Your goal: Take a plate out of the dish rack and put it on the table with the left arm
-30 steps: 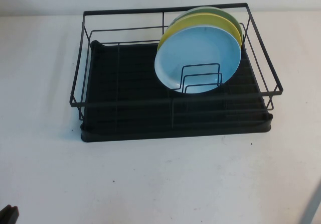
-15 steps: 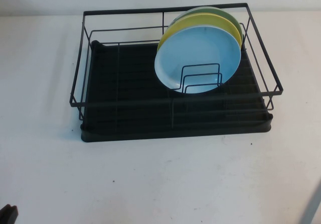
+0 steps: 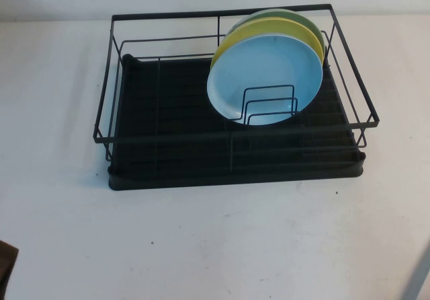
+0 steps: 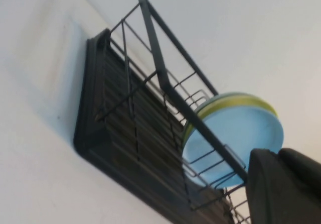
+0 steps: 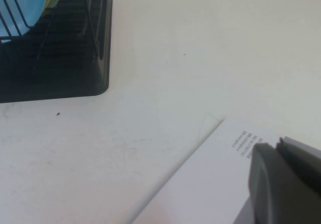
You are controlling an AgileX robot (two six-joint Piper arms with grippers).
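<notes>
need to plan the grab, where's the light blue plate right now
In the high view the light blue plate stands on edge in the right half of the dish rack, frontmost of three, with the yellow plate directly behind it and wire loop dividers in front.

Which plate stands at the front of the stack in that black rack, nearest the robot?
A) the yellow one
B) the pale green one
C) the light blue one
C: in the high view the light blue plate faces the camera, with the yellow plate and pale green plate behind it in the dish rack.
</notes>
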